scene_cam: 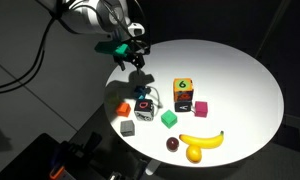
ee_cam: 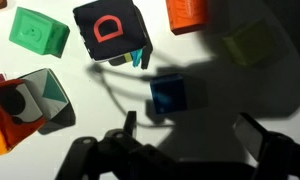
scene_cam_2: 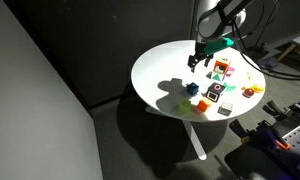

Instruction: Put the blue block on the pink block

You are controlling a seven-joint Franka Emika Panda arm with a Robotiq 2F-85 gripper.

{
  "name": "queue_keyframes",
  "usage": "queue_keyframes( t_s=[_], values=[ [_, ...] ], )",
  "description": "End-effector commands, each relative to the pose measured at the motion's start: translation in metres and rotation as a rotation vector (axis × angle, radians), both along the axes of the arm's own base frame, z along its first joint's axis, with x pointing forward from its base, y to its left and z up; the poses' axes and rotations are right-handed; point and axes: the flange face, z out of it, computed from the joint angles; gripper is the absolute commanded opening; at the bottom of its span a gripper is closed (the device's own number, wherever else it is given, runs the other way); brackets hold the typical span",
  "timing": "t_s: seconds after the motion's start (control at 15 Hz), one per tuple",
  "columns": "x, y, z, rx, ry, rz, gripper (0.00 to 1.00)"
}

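Note:
The blue block [ee_cam: 168, 95] is a small cube on the white table, lying in the gripper's shadow; in an exterior view the blue block [scene_cam_2: 191, 89] sits near the middle of the table. My gripper [ee_cam: 193, 132] hangs above it, open, with nothing between its dark fingers [ee_cam: 258, 135]. In the wrist view the block lies just ahead of the jaws, nearer one finger. In both exterior views the gripper [scene_cam: 130, 55] [scene_cam_2: 197, 55] is well above the tabletop. The pink block [scene_cam: 200, 107] rests beside a taller orange block marked "6" [scene_cam: 182, 90], apart from the blue one.
A black cube with a red "D" [ee_cam: 110, 30] stands close beside the blue block. Around it are a green block [ee_cam: 40, 32], an orange piece [ee_cam: 187, 12] and a multicoloured block [ee_cam: 25, 100]. A banana [scene_cam: 202, 140] and a grey block [scene_cam: 126, 127] lie near the table's edge.

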Motion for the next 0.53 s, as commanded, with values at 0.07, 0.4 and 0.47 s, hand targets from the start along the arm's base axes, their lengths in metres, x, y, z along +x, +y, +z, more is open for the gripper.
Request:
queue_keyframes(
  t_s=[0.07, 0.4, 0.47],
  values=[
    [0.001, -0.005, -0.018, -0.022, 0.005, -0.008, 1.00],
    [-0.004, -0.011, -0.043, -0.028, 0.013, 0.010, 1.00],
    [-0.005, -0.012, -0.049, -0.030, 0.013, 0.015, 1.00]
  ],
)
